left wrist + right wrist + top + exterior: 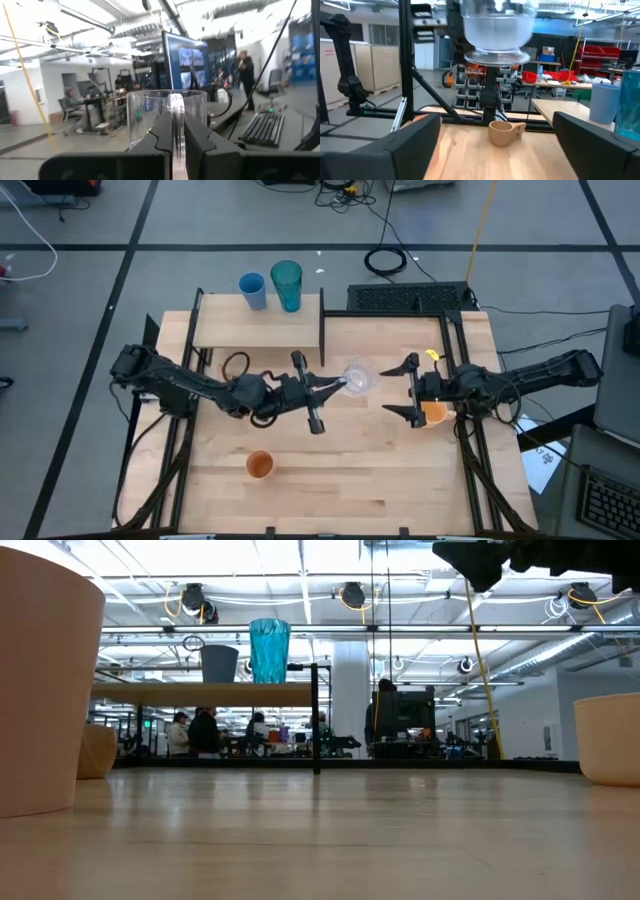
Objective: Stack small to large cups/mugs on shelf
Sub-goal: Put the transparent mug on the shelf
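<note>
Nearest you, the orange cup (260,465) stood alone on the desk (350,480). Your left pincer (330,387) pinched a clear glass mug (359,376) by its handle, lifted above mid-desk. Your right pincer (411,389) hung spread over the peach-orange mug (434,414) (fingers wide apart). Farther back, the blue cup (253,290) and teal tumbler (286,285) stood side by side on the shelf (225,328).

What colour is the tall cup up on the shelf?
Translucent teal; the tall cup shows best in the low view.
</note>
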You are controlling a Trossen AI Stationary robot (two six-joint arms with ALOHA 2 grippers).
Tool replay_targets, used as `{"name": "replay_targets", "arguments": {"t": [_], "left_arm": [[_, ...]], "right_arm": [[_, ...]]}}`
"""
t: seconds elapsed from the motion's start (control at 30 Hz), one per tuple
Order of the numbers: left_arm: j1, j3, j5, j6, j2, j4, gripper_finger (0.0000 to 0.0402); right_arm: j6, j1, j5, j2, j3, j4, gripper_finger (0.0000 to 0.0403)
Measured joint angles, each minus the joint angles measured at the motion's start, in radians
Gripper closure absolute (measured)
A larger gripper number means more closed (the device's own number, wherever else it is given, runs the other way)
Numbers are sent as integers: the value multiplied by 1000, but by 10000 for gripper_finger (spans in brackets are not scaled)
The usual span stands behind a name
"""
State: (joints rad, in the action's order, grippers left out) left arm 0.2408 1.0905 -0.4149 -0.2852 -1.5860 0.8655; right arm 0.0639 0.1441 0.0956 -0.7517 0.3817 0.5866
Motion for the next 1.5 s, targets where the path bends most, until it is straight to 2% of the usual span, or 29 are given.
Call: {"name": "replay_targets", "arguments": {"t": [0.2, 0.53, 0.77, 1.23, 1.5], "left_arm": [[-41, -71, 99, 56, 0, 94, 386], [-66, -90, 239, 90, 0, 97, 386], [-62, -90, 243, 59, 0, 95, 386], [-62, -90, 223, 58, -21, 158, 386], [-79, -90, 219, 81, -75, 245, 386]], "right_arm": [[2, 1, 0, -44, 0, 71, 4], [27, 0, 0, -156, 63, 76, 3], [-1, 0, 5, -212, 119, 112, 3], [0, 0, 6, -322, 121, 344, 3], [10, 0, 8, -404, 185, 337, 3]]}}
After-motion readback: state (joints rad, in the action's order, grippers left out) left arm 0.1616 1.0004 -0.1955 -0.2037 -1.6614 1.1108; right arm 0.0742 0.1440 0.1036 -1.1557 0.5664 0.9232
